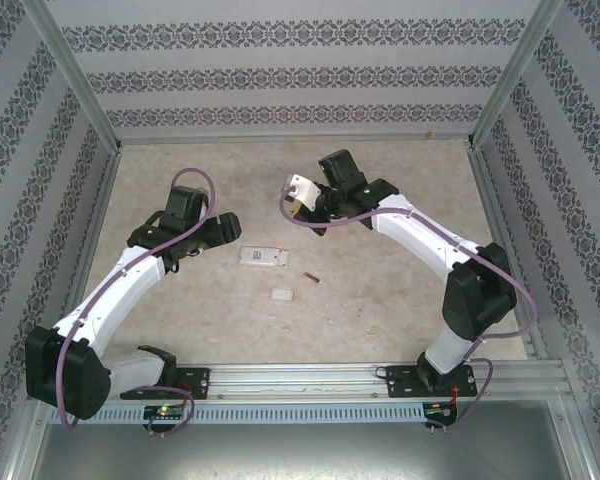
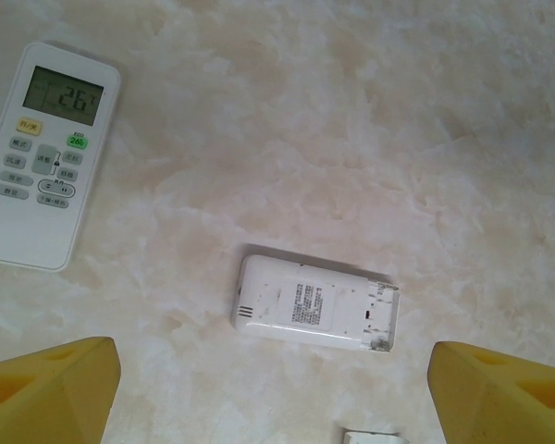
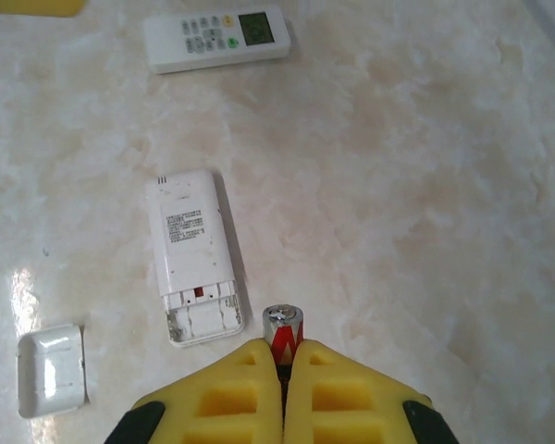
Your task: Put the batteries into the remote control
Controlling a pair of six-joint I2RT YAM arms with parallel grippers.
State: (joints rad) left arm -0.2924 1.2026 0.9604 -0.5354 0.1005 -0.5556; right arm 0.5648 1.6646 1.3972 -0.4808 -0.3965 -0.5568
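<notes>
A white remote control (image 3: 192, 254) lies face down on the table, its battery compartment open and empty at the near end; it also shows in the left wrist view (image 2: 316, 303) and from above (image 1: 263, 257). My right gripper (image 3: 283, 350) is shut on one battery (image 3: 283, 326), red and silver, held just right of the open compartment and above the table. A second battery (image 1: 311, 277) lies on the table right of the remote. My left gripper (image 2: 277, 407) is open, hanging above the remote with nothing between its fingers (image 2: 46, 388).
The detached white battery cover (image 3: 49, 368) lies near the remote's open end (image 1: 282, 294). Another remote (image 2: 46, 153), face up with a lit display, lies further left, (image 3: 217, 39). Patterned walls enclose the marbled table (image 1: 400, 290).
</notes>
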